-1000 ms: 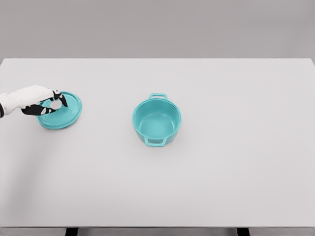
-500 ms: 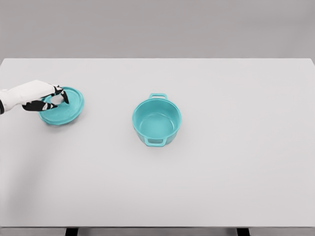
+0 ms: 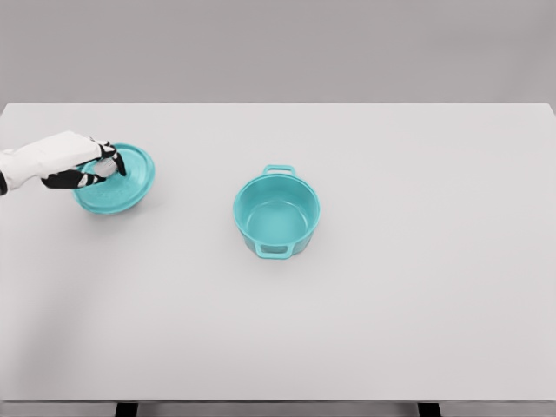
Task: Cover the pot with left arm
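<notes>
Left robot hand (image 3: 91, 167) grips the teal lid (image 3: 117, 181) near the table's (image 3: 417, 304) left edge, fingers curled around its knob; the pot (image 3: 276, 212) stands well apart.

A wide white table (image 3: 417, 304) carries an open teal pot (image 3: 276, 222) standing upright near its middle, two handles showing at its rim.

My one head camera looks steeply down from above the near edge of the white table (image 3: 417, 313), whole top in frame, grey wall across the top.
</notes>
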Controlling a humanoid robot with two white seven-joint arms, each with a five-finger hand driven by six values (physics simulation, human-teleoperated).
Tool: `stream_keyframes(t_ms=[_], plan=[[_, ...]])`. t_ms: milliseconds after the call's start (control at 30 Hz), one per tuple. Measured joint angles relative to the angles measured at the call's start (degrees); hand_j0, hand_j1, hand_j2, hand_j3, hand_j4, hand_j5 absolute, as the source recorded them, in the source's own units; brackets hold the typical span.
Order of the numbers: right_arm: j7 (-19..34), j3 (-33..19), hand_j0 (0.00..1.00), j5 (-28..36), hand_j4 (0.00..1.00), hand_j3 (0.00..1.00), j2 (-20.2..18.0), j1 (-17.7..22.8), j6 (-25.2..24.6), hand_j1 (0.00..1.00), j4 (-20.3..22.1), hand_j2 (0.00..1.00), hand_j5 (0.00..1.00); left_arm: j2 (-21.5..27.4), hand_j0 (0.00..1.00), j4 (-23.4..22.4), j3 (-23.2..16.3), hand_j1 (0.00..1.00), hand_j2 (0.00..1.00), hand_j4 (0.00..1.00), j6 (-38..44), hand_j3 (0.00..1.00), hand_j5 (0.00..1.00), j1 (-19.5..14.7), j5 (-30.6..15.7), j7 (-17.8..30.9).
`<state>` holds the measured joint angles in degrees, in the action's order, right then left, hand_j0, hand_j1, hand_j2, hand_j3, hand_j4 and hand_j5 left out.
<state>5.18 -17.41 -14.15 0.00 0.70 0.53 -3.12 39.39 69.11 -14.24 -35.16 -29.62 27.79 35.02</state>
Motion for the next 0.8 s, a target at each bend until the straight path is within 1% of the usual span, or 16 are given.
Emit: stream_keyframes(t_ms=[400, 800], plan=[[0.0, 0.0, 1.00, 0.0, 1.00, 1.00, 0.0, -0.1, 0.0, 1.00, 0.0, 1.00, 1.00, 0.4, 0.52, 5.5, -0.1, 0.52, 0.52, 0.52, 0.0, 0.52, 0.52, 0.2, -1.4, 0.0], [0.0, 0.0, 1.00, 0.0, 1.00, 1.00, 0.0, 0.0, 0.0, 1.00, 0.0, 1.00, 1.00, 0.4, 0.52, 11.0, -0.4, 0.52, 0.52, 0.52, 0.0, 0.52, 0.52, 0.4, -1.6, 0.0]])
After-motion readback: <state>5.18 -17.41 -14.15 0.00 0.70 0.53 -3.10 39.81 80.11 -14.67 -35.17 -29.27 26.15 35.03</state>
